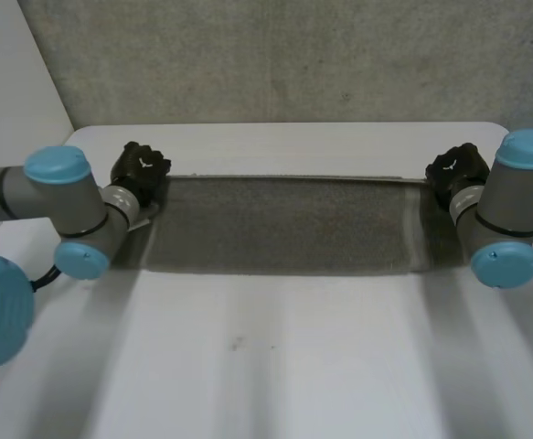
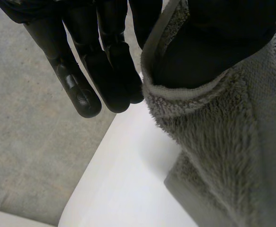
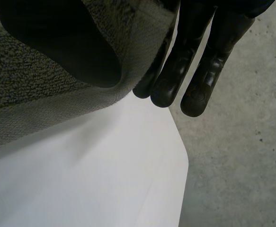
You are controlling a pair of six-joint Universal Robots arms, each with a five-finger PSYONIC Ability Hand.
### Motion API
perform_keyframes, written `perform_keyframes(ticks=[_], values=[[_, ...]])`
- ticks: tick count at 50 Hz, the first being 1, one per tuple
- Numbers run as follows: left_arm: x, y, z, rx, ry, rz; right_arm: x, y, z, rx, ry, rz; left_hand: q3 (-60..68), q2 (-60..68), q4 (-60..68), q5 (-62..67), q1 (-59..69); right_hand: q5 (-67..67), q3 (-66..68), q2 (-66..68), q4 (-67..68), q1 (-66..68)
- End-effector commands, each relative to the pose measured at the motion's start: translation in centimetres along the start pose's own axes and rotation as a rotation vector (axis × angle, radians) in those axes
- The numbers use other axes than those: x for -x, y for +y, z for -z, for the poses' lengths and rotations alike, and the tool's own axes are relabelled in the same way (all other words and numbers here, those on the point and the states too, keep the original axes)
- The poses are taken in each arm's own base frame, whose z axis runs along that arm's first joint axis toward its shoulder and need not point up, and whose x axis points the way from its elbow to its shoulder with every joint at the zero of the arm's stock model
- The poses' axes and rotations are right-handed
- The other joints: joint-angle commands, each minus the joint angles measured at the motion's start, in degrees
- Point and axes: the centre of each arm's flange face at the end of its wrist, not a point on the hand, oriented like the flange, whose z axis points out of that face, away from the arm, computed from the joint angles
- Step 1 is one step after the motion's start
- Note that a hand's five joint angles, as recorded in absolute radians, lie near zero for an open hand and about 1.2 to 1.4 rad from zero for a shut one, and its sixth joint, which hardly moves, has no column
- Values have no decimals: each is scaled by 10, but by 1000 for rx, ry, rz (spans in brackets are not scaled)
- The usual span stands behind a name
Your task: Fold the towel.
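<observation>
Between the left hand's [image 1: 141,169] straight fingers [image 2: 83,92] and thumb, the grey towel's [image 1: 284,224] ten o'clock corner is pinched. The right hand [image 1: 455,167] clamps the two o'clock corner the same way, its fingers [image 3: 197,97] straight. The towel's far edge is held up, stretched between them above the white bench [image 1: 275,366] toward twelve o'clock.

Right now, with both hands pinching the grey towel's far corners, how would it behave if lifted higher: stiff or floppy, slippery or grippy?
Probably floppy: the towel curls limply round the thumb of the left hand, so its middle should sag when raised. Likely grippy rather than slippery: its pile looks thick and fuzzy beside the right hand.
</observation>
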Motion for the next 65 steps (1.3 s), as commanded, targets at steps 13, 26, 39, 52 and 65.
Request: perform_keyframes(ticks=[13,26,39,52,65], values=[[9,-53,14,-119,-38,-13,-46,-43,18,-153,134,-136,-597,-598,-598,-597,-588,-581,-580,-577,-584,-445],[39,-60,58,-60,-46,-4,-33,-32,92,-61,-55,-186,-597,-598,-598,-597,-588,-581,-580,-577,-584,-445],[27,-21,42,-41,-12,2,-14,-21,111,-38,-145,-189,-597,-597,-597,-596,-587,-581,-580,-577,-584,-445],[32,-10,-4,-192,-155,-35,-12,-19,112,-31,-150,-203,-582,-582,-582,-581,-572,-581,-580,-577,-584,-445],[49,-53,79,-102,-72,207,-34,22,99,63,-243,-486,-597,-597,-597,-596,-587,-490,-489,-485,-493,-354]])
